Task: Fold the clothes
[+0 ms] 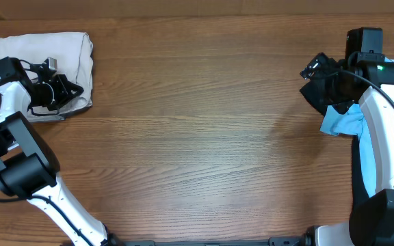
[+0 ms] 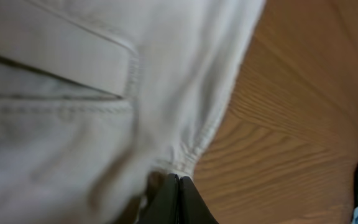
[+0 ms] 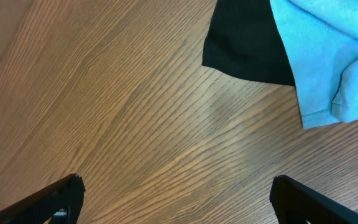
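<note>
Beige trousers point(image 1: 43, 55), folded: 1 pair. Light blue garment point(image 1: 340, 121): 1. Black cloth point(image 3: 247, 43): 1. Robot arms: 2, left arm point(image 1: 19, 164) and right arm point(image 1: 388, 130). Wooden table point(image 1: 197, 137): 1.

I've got open table point(image 1: 204, 130) from centre to six o'clock, plenty of room to pass. Folded beige trousers point(image 1: 74, 48) block ten o'clock; blue T-shirt point(image 1: 340, 123) and dark cloth point(image 3: 244, 43) crowd three o'clock.
</note>
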`<act>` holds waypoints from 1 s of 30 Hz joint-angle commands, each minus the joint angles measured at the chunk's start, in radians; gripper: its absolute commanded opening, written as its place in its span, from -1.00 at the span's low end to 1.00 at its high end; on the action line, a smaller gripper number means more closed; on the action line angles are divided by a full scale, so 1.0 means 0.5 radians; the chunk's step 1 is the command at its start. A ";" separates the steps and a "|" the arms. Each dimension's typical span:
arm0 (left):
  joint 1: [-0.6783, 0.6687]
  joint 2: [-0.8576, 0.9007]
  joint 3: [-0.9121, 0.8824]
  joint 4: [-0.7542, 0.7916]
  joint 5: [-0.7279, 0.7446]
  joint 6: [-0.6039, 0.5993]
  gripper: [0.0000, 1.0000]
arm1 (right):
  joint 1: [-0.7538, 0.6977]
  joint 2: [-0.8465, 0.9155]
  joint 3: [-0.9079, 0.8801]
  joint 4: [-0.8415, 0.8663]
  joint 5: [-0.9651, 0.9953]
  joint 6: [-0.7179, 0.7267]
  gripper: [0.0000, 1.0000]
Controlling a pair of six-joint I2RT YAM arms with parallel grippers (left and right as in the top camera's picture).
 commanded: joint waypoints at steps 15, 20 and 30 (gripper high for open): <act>0.130 -0.829 -0.012 -0.658 -1.527 -1.154 -0.91 | -0.005 -0.005 0.005 0.008 0.020 -0.008 1.00; 0.260 -0.763 -0.142 -0.595 -1.538 -1.210 -0.92 | -0.005 -0.005 0.005 0.008 0.020 -0.008 1.00; 0.467 -0.721 -0.380 -0.237 -1.500 -1.263 -0.92 | -0.005 -0.005 0.005 0.008 0.019 -0.008 1.00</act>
